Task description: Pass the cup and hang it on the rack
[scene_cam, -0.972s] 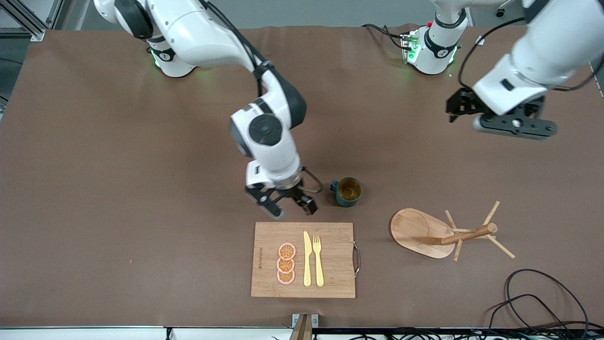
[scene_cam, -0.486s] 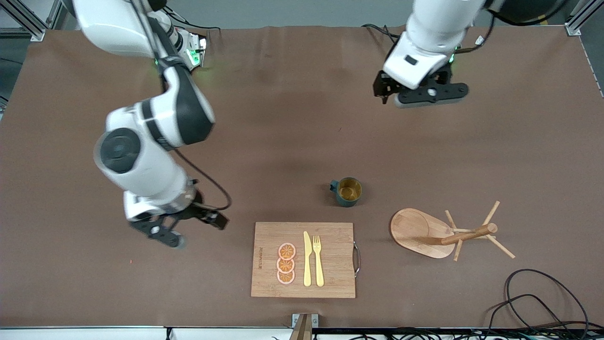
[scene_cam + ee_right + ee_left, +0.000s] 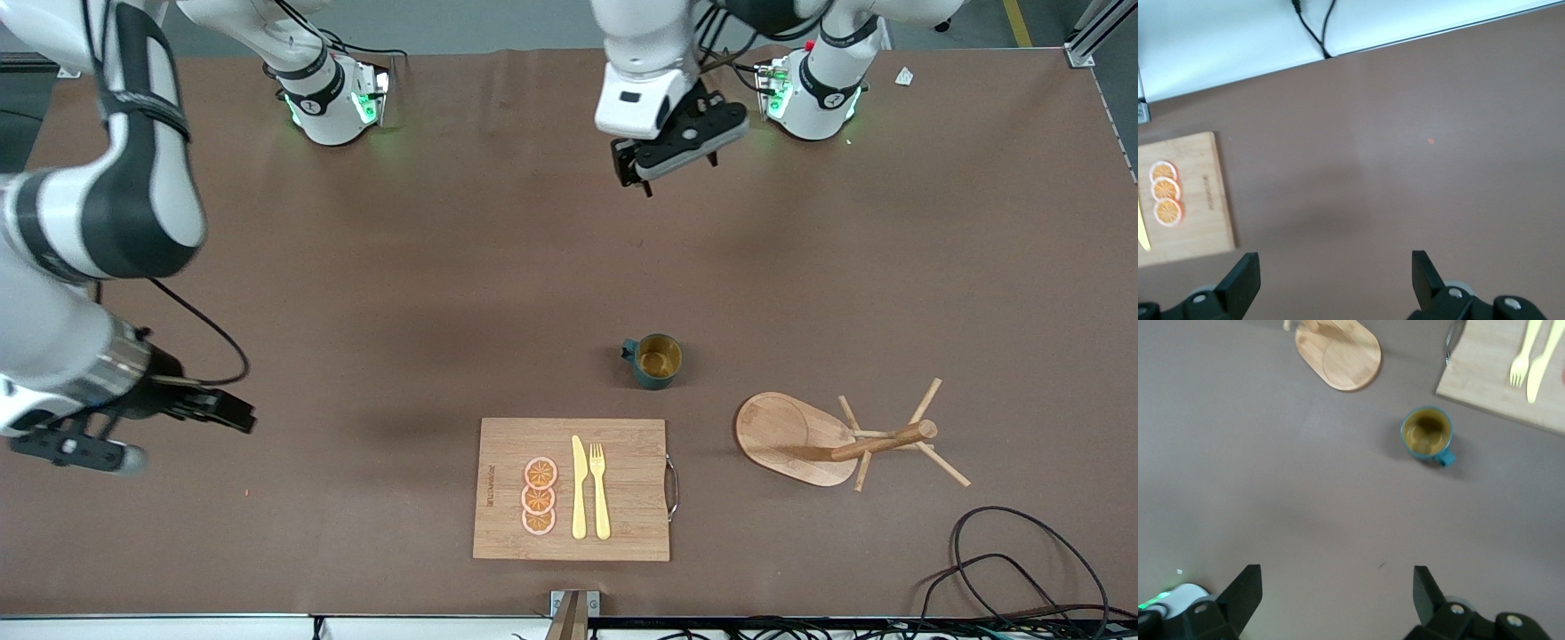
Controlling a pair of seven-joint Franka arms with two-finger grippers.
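My left wrist view shows the left pincer (image 3: 1335,600) agape over bare worktop (image 3: 444,267); the cup (image 3: 659,360) sits upright (by the rack (image 3: 800,436)); right pincer (image 3: 133,427) open near the worktop's edge.

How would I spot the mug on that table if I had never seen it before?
Start at the bamboo cutting board near the front camera's edge of the brown table. Just farther from the camera, off the corner of the board toward the wooden rack, stands the cup. It is the only dark teal thing there, upright, mustard-yellow inside, with a small side handle.
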